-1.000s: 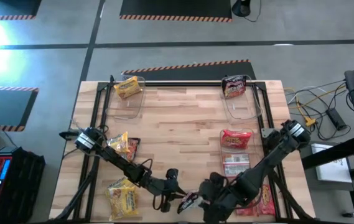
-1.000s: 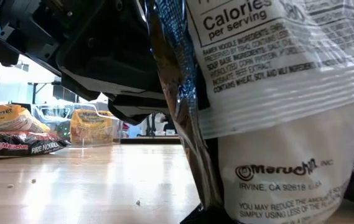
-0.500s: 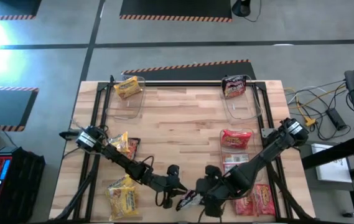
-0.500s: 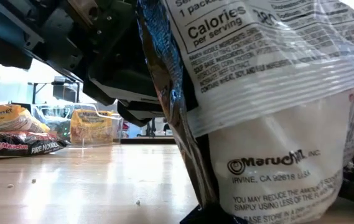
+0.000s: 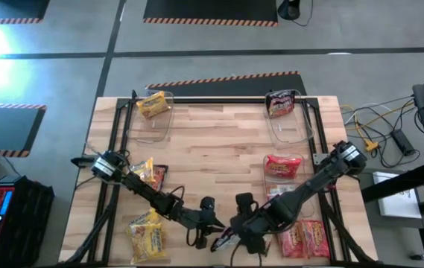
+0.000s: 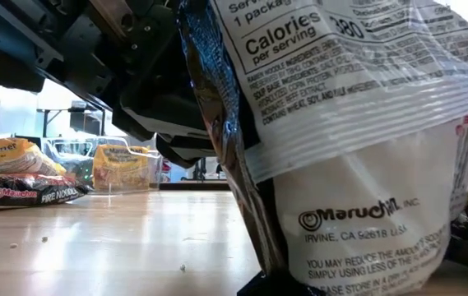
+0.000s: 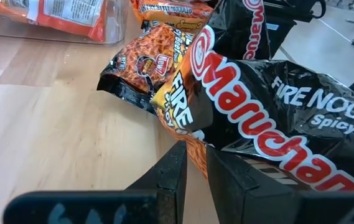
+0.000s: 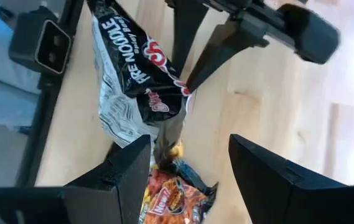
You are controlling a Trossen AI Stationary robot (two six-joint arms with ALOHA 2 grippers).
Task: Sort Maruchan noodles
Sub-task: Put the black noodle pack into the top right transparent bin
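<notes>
At the near edge of the light wooden plank desk (image 5: 219, 141), the left gripper (image 5: 215, 237) has its jaws clenched on the edge of a black crinkly plastic Maruchan fire-noodle packet (image 7: 270, 118), which hangs tilted between the two arms with its white nutrition panel facing the low view (image 6: 357, 164). The right gripper (image 5: 243, 237) sits just beside it, its jaws spread wide on either side of the packet's lower end and not closed on it, as the right wrist view shows (image 8: 142, 81). Beneath the held packet, a second dark packet printed with orange noodles (image 7: 142, 65) lies flat on the desk. On the desk's left side, two overlapping yellow ramen packets lie near the front corner and another yellow packet (image 5: 143, 173) overlaps a dark one farther back. A clear plastic bin (image 5: 154, 119) at the back left holds a yellow packet, a clear bin at the back right (image 5: 290, 128) holds a dark maroon packet, and a third clear bin on the right (image 5: 283, 179) holds a red-orange packet. More red-orange packets (image 5: 306, 240) lie near the front right corner.
</notes>
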